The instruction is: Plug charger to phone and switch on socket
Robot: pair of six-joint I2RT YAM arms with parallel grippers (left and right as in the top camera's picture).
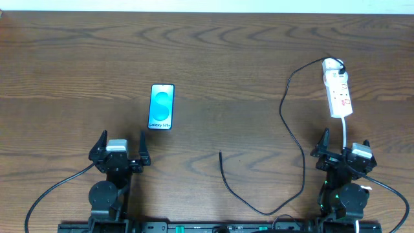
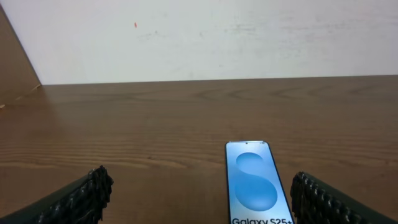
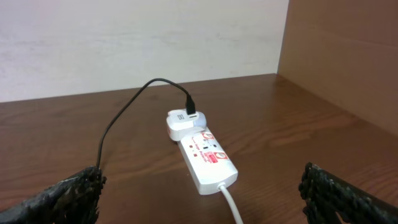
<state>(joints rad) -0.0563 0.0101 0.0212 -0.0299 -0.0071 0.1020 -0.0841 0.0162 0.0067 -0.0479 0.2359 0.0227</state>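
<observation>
**Q:** What does the overhead view show?

**A:** A dark wooden table (image 1: 213,52). The phone (image 1: 162,107) lies flat with its blue screen up, just ahead of the left gripper (image 1: 123,137), whose jaws stand wide apart and hold nothing. On the far right a white power strip (image 1: 338,92) lies ahead of the right gripper (image 1: 345,141) — its jaws are also spread and empty. A white plug head (image 1: 332,64) sits at the strip's far end. From it the thin black charger cable (image 1: 282,107) loops left, runs down toward the near edge and turns back up. Its plug tip (image 1: 220,154) rests on bare wood between the two arms, well apart from the phone.

**Q:** And the left wrist camera?

**A:** Two black ridged fingers (image 2: 87,196) sit in the bottom corners, far apart. Between them, nearer the right one, lies the phone, its screen reading "Galaxy S25+". A pale wall (image 2: 205,37) stands behind the table.

**Q:** The right wrist camera?

**A:** Fingers are spread at both bottom corners. The power strip lies between them on the wood, with red marks on top and a white cord (image 3: 231,202) leaving its near end. The charger cable plugs into the white plug head and arcs away left. A brown panel (image 3: 342,56) closes the right side. Whether the strip is switched on — cannot tell.
</observation>
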